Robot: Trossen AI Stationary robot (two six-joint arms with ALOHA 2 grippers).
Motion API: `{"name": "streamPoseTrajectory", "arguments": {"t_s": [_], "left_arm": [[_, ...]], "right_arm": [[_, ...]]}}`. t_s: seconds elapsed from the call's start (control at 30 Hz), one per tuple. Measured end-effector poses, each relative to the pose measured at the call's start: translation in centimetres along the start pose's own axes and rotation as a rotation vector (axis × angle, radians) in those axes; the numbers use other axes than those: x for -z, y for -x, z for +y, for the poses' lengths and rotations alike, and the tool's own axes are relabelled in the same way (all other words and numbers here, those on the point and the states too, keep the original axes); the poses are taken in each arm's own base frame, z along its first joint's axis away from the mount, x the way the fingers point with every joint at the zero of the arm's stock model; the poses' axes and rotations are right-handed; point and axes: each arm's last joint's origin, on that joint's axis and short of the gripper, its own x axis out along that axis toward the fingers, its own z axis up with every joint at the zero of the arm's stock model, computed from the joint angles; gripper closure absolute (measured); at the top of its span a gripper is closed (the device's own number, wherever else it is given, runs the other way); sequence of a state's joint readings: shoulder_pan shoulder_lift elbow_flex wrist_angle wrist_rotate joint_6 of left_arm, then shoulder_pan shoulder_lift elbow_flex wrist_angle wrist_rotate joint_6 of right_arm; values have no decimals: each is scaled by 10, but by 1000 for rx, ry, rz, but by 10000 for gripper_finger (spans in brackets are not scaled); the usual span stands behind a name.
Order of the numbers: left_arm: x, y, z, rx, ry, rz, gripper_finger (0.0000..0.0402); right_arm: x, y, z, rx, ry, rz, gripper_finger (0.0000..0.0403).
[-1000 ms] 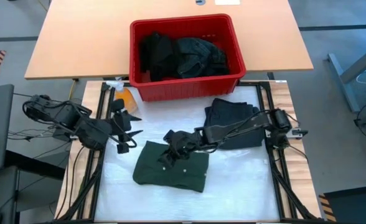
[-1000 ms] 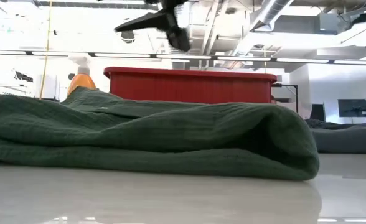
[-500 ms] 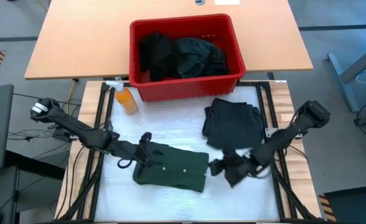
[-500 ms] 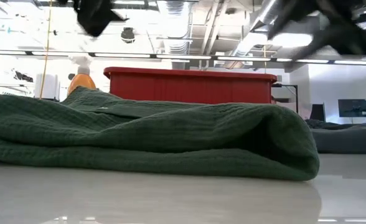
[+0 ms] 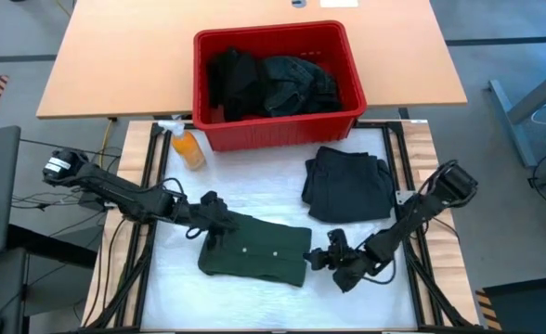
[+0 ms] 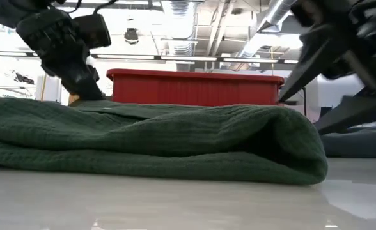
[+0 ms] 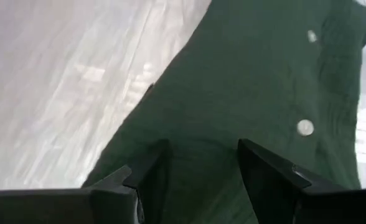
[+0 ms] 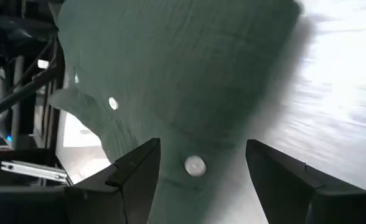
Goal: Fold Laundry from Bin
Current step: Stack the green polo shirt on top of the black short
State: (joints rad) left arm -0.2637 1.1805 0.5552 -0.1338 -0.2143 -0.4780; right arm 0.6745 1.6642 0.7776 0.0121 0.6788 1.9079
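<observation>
The dark green button shirt (image 5: 256,252) lies folded on the white mat, flat on its underside. My left gripper (image 5: 214,221) is open at the shirt's far left corner, its fingers above the cloth in the left wrist view (image 7: 203,152). My right gripper (image 5: 322,258) is open beside the shirt's right folded edge (image 6: 303,153), facing the buttoned cloth (image 8: 203,148). The red bin (image 5: 278,125) stands at the mat's far edge and holds black clothes (image 5: 268,82). My left gripper comes slanting down from the table's left over the shirt's far left corner (image 6: 95,101). Its open fingers (image 7: 155,163) stand apart above the top layer, which lies flat on the mat. My right gripper: I cannot tell whether its open fingers (image 8: 139,168) touch the shirt's right edge.
A folded black garment (image 5: 349,184) lies on the mat at the right, behind my right arm. An orange spray bottle (image 5: 188,147) stands left of the bin. Bare mat (image 5: 254,186) lies between the bin and the shirt.
My left gripper has gone from the mat's left side toward the right and down to the shirt's far left corner. My right gripper has left the shirt's middle, swung toward the right and near edges, and come down at the shirt's right edge. The shirt's far left hump lies lower.
</observation>
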Motion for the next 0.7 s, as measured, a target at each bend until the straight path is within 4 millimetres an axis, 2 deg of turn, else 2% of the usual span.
{"name": "streamPoseTrajectory", "arguments": {"t_s": [0.17, 0.33, 0.4, 0.5, 0.6, 0.7], "left_arm": [[6, -3, 8, -23, 27, 30, 221], [7, -3, 12, -55, 55, 47, 221], [2, 1, 11, -53, 61, 3, 221], [-16, 12, 6, -37, 36, -106, 221], [-27, 23, 4, -47, 8, -170, 221], [-36, 33, 3, -44, 14, -229, 221]], "right_arm": [[3, -21, -5, -6, -3, -16, 137], [5, -32, -13, 29, 2, -2, 137], [5, -35, -15, 36, 7, -7, 137], [4, -41, -16, 36, 24, -18, 143], [0, -47, -13, 18, 45, -32, 169], [-6, -51, -11, 11, 90, -47, 222]]}}
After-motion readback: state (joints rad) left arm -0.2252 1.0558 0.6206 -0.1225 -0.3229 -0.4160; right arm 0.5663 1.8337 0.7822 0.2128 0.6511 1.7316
